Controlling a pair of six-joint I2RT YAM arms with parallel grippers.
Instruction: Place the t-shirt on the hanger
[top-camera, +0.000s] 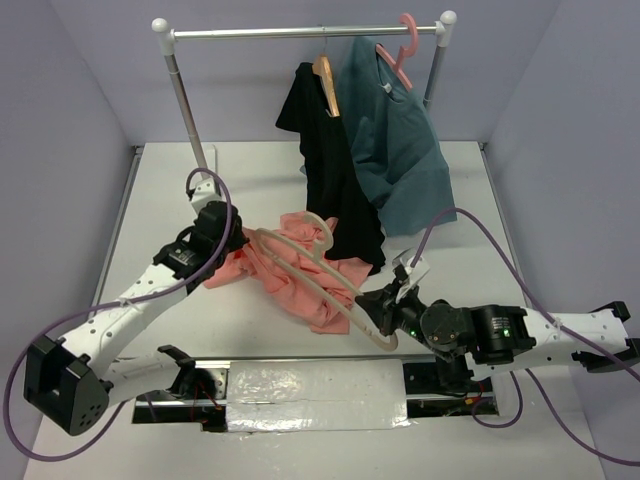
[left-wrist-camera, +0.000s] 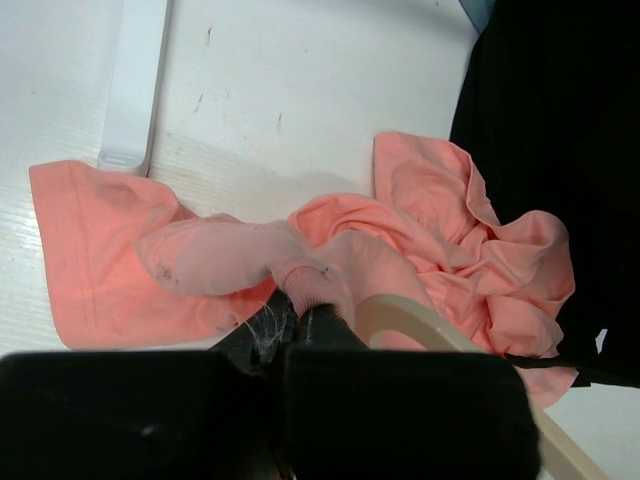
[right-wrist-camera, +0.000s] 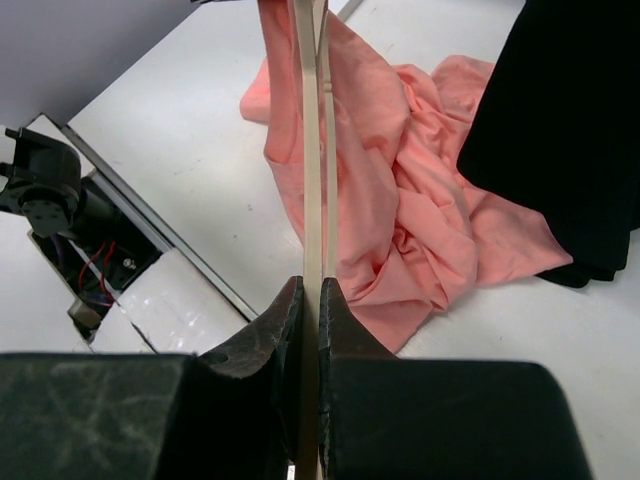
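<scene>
The salmon t-shirt (top-camera: 300, 285) lies crumpled on the white table, just in front of a hanging black shirt. My left gripper (top-camera: 236, 242) is at its left end, shut on a bunched fold of the pink cloth (left-wrist-camera: 305, 280). The pale beige hanger (top-camera: 318, 285) runs slantwise over the t-shirt, its hook (top-camera: 322, 228) midway along the far side. My right gripper (top-camera: 384, 318) is shut on the hanger's near end; in the right wrist view the thin hanger (right-wrist-camera: 311, 150) stands edge-on between the fingers (right-wrist-camera: 350, 330), with the t-shirt (right-wrist-camera: 400, 190) draped beside it. The left wrist view shows a curved piece of the hanger (left-wrist-camera: 410, 318) right of the jaws.
At the back stands a metal clothes rack (top-camera: 300, 32). On it hang a black shirt (top-camera: 335, 180) on a brown wooden hanger (top-camera: 326, 80) and a teal shirt (top-camera: 400, 150) on a pink hanger (top-camera: 400, 55). The rack's white foot (left-wrist-camera: 135, 80) lies left of the t-shirt. A taped plate (top-camera: 300, 385) sits at the near edge.
</scene>
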